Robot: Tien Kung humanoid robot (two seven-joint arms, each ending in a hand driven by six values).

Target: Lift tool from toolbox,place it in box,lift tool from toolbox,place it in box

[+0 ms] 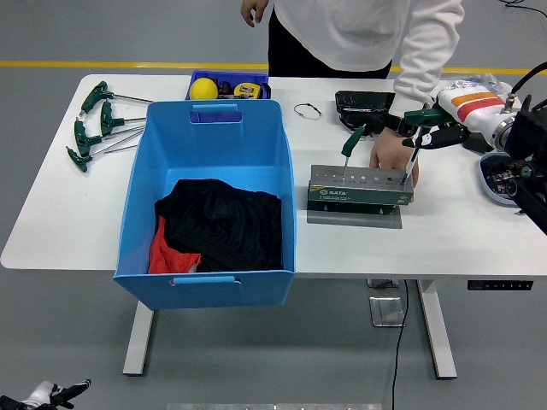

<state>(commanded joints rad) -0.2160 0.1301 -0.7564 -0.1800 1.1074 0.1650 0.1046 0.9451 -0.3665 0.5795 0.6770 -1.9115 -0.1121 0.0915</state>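
head view: white table (479,243) seen from above, big blue box (208,205) standing at centre-left, dark cloth with a red piece (215,226) heaped in its bottom. just right of the box sits the toolbox (360,190), a green and grey tool stand on a flat grey plate, row of holes along its top. one green-handled tool (349,147) stands tilted in a hole near the stand's left end. a second green-handled tool (415,141) is at the stand's right end, shaft pointing down toward the holes, handle up.

right hand (434,132) comes in from the right edge, fingers curled around the green handle of that second tool, holding it. whether the shaft tip is clear of the hole cannot be told. left hand (53,394) shows only at the bottom-left corner, low, off the table; finger state cannot be told.

person in a white top stands at the far side; the person's hand (391,154) rests on the table right behind the stand's right end, touching or just beside it.

far left of table: loose bunch of green-handled keys (96,126). behind the box: small blue tray (229,85) with a yellow ball and a tape measure. black tray (362,102) behind the stand.
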